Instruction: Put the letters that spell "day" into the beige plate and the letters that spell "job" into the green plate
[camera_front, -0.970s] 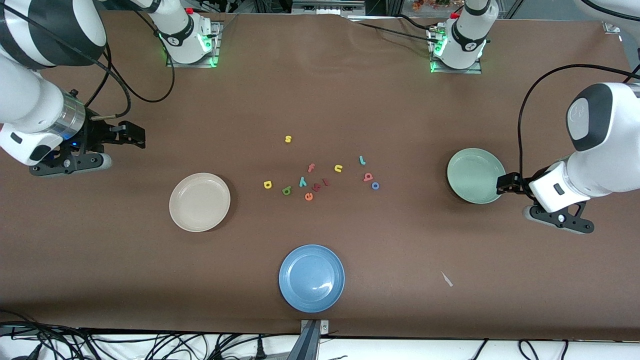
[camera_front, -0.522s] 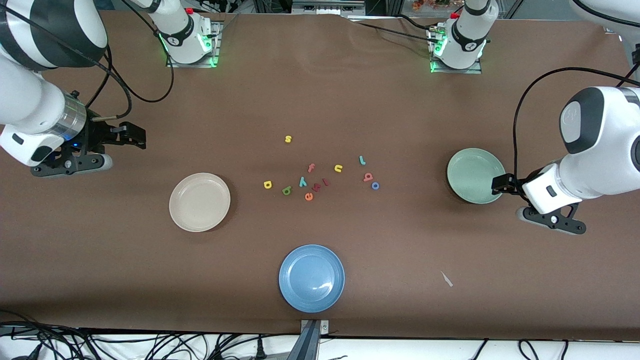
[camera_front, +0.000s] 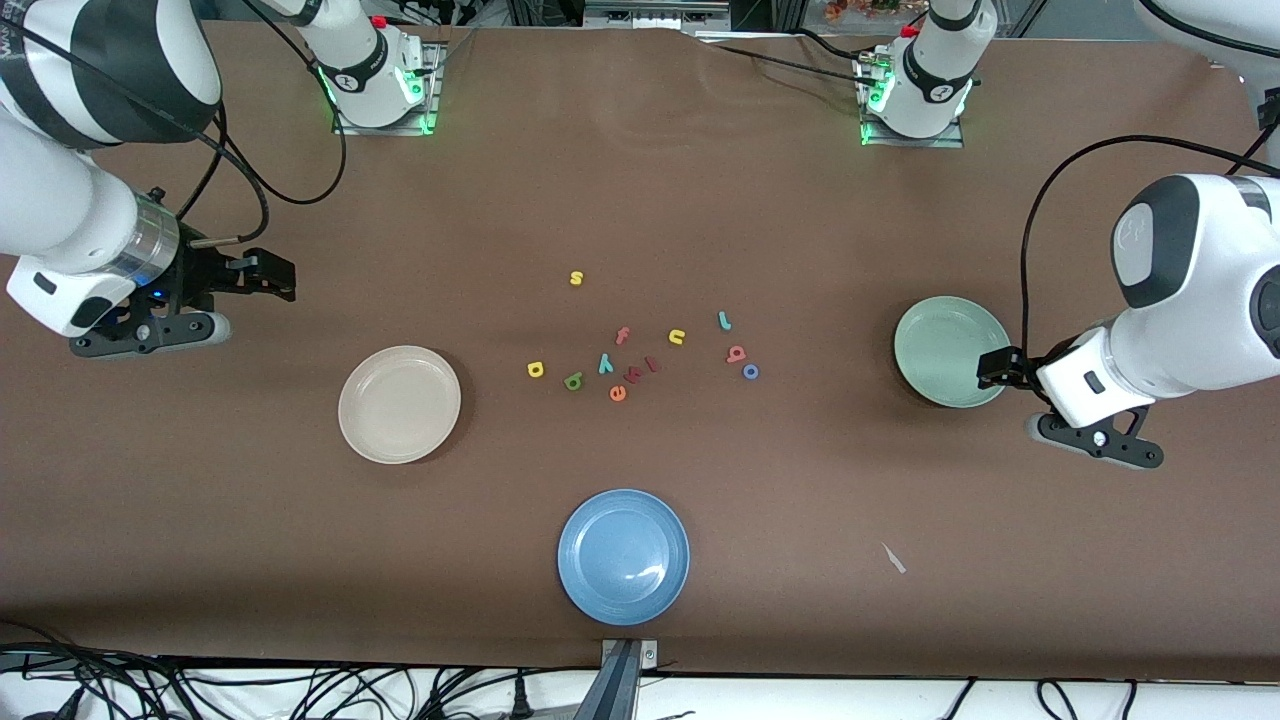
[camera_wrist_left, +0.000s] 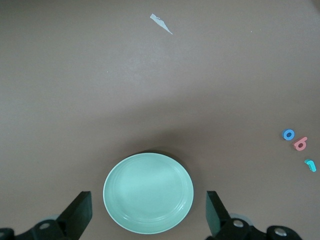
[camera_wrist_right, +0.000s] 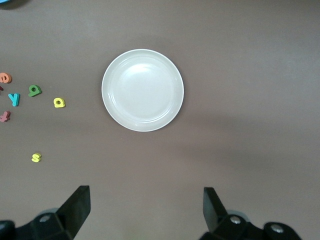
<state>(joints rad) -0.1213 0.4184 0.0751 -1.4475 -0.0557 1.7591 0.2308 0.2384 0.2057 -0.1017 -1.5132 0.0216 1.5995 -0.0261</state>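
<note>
Loose on the brown table lie the yellow "d" (camera_front: 535, 369), dark green "a" (camera_front: 573, 381) and teal "y" (camera_front: 605, 363). Toward the left arm's end lie the teal "j" (camera_front: 725, 320), pinkish-red "b" (camera_front: 736, 353) and blue "o" (camera_front: 750, 371). The beige plate (camera_front: 399, 404) and green plate (camera_front: 950, 351) hold nothing. My left gripper (camera_front: 1000, 368) hangs open over the green plate's edge (camera_wrist_left: 148, 193). My right gripper (camera_front: 270, 275) is open over bare table near the beige plate (camera_wrist_right: 142, 90), and holds nothing.
A blue plate (camera_front: 623, 556) sits near the front edge. Other letters lie among the task letters: a yellow "s" (camera_front: 576, 278), yellow "u" (camera_front: 677, 336), pink "f" (camera_front: 622, 335) and orange "e" (camera_front: 617, 393). A white scrap (camera_front: 893, 558) lies on the table.
My left arm has drifted a little toward the table's middle, bringing its gripper further over the green plate's edge. The right gripper has barely shifted. No letter has moved.
</note>
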